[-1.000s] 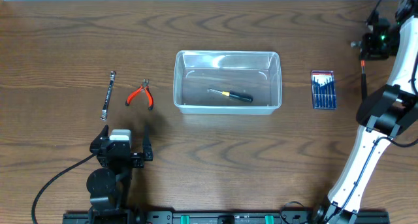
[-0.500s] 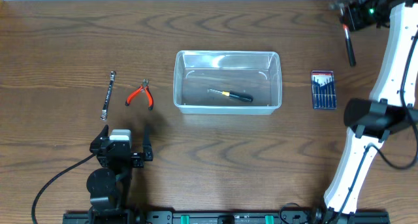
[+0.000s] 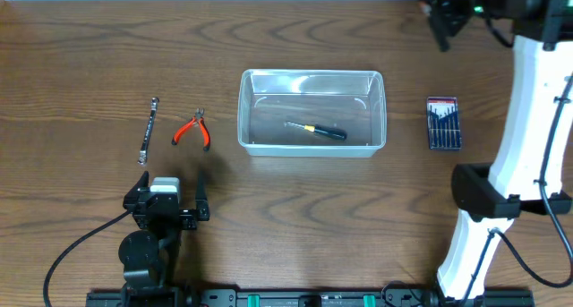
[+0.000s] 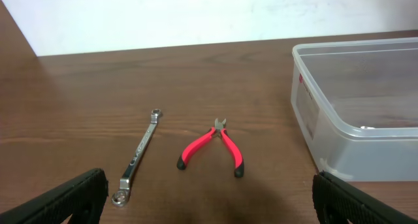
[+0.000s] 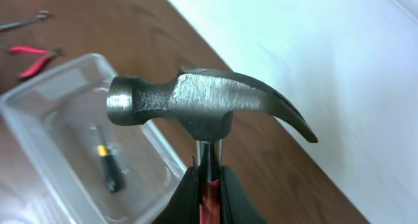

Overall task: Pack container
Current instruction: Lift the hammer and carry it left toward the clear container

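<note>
A steel-headed claw hammer is gripped in the clenched jaws of the right gripper, past the far right corner of the clear plastic rectangular container, which sits at the middle of the table. The hammer is best lowered flat, beside the black-and-yellow screwdriver inside. The left gripper is seen with jaws spread, empty.

count — container 1 | screwdriver 1 | pliers 1 | wrench 1 | hammer 1 | screwdriver set case 1
</note>
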You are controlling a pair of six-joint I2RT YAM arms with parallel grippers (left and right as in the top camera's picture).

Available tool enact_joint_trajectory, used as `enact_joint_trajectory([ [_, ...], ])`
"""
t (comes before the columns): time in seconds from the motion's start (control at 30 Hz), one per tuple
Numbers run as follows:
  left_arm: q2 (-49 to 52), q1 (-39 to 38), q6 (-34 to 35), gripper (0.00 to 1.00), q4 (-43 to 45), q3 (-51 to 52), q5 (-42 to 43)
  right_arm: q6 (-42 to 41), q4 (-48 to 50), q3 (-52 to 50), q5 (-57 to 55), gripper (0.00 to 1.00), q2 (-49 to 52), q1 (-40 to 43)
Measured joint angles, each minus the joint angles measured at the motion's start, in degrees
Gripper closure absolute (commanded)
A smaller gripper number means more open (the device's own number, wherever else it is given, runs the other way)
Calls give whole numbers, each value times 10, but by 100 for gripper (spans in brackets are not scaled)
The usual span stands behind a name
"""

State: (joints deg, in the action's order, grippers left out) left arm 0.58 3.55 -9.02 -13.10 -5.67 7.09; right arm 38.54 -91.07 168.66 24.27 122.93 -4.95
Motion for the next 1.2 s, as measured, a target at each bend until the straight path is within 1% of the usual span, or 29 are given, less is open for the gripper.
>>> enact_joint_trajectory([
  [0.37,0,0,0,2,0,0,0,63,-40,-1,45,99,0,-73],
  [0.5,0,0,0,2,0,0,0,83,-60,-1,57,99,0,-85],
  [0.83,0,0,0,2,0,0,0,105,-61,-7,95,99,0,-95],
  [1.07,0,0,0,2,0,0,0,123,-61,-54,106,99,0,-96],
  [1.2,0,0,0,2,0,0,0,137,-56,-104,107,99,0,-96],
])
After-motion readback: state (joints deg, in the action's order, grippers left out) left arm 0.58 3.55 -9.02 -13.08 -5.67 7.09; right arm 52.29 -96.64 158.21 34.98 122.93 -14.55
